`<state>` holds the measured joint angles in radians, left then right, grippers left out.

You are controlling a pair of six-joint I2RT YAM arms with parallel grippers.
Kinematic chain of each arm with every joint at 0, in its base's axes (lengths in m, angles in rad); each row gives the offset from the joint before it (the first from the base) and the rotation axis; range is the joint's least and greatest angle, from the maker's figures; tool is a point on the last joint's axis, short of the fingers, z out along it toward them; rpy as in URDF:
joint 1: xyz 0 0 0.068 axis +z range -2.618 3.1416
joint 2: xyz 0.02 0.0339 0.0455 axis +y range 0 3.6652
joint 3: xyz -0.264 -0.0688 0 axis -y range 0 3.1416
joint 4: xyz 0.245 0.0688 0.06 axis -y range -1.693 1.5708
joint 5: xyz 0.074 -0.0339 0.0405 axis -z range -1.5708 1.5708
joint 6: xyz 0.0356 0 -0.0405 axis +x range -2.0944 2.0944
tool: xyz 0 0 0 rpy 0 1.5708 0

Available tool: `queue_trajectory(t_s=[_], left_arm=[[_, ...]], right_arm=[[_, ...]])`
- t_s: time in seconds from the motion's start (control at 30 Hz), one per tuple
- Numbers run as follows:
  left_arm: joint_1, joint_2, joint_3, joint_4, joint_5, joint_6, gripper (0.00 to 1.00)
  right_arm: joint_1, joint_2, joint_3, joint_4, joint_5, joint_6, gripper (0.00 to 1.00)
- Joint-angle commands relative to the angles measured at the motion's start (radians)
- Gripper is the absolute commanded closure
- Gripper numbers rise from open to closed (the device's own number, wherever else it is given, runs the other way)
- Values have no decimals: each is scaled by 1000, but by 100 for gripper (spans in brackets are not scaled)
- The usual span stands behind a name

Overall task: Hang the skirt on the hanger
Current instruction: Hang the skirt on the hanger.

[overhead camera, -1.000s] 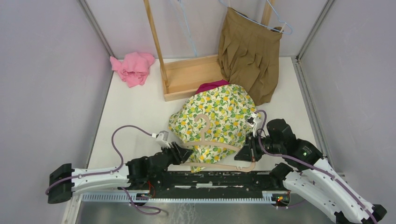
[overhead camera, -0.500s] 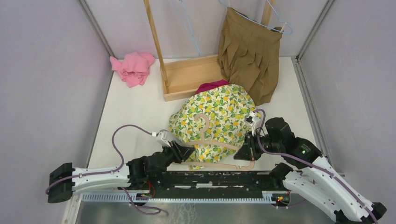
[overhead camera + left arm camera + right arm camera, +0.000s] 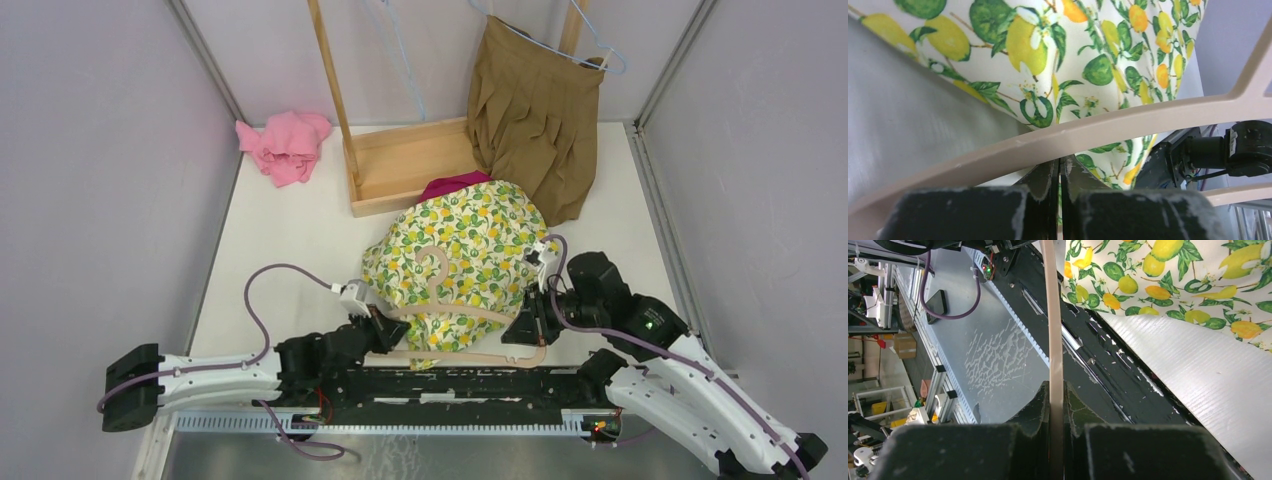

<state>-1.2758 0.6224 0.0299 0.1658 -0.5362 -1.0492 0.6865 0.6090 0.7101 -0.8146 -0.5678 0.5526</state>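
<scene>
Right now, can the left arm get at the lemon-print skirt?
Probably yes. The left gripper sits right at the skirt's near edge, shut, with only the hanger crossing over its tips. It would need to open first.

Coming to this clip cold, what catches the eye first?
The lemon-print skirt is heaped mid-table, with a beige hanger held above it. The right gripper is clamped on the hanger's right end, and the left gripper is shut by its other end. Behind, a brown pleated skirt hangs, and a pink cloth lies far left.
</scene>
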Motion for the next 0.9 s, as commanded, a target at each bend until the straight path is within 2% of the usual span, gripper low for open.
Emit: queue_trajectory(t_s=[0.0,0.87], left_arm=[[-3,-14,131,-99,-7,41,97],[-2,71,357,-210,-6,70,97]], right_arm=[[4,-24,-2,-10,-23,-18,99],[4,-136,-70,-10,43,31,99]])
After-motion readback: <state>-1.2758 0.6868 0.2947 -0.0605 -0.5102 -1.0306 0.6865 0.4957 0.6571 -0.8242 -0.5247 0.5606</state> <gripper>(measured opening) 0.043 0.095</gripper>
